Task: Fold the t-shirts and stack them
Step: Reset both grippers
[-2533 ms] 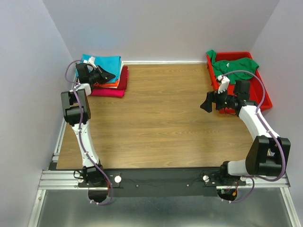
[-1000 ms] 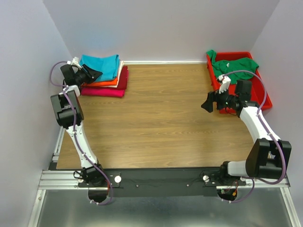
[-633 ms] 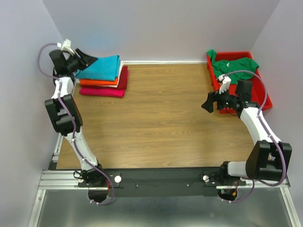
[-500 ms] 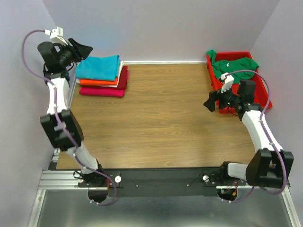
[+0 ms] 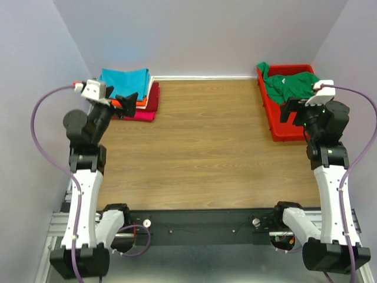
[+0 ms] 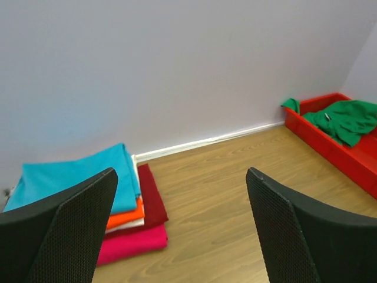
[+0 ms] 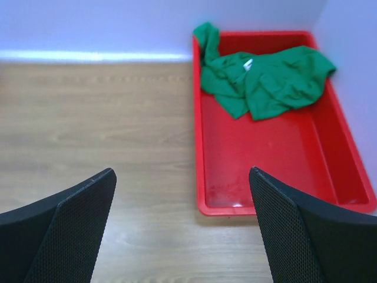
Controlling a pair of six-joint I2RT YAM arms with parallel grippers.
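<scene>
A folded stack of t-shirts point(image 5: 131, 82) lies at the back left, teal point(image 6: 65, 183) on top, then orange point(image 6: 126, 213), white, dark red point(image 6: 154, 200) and magenta point(image 6: 132, 244). My left gripper point(image 5: 125, 101) hovers open just in front of the stack, holding nothing point(image 6: 181, 174). A crumpled green t-shirt point(image 5: 291, 84) lies in the far end of the red bin point(image 7: 198, 147), also seen in the right wrist view point(image 7: 265, 76). My right gripper point(image 5: 293, 110) hangs open above the bin's near left side, empty point(image 7: 182, 174).
Walls close the table at the back and on both sides. The red bin point(image 5: 277, 131) stands against the right wall, its near half bare. Bare wooden tabletop point(image 5: 200, 141) stretches between stack and bin.
The left arm lifted off the stack, swung up and came back toward the front, its jaws opening wide. The right arm rose and drew back over the bin.
</scene>
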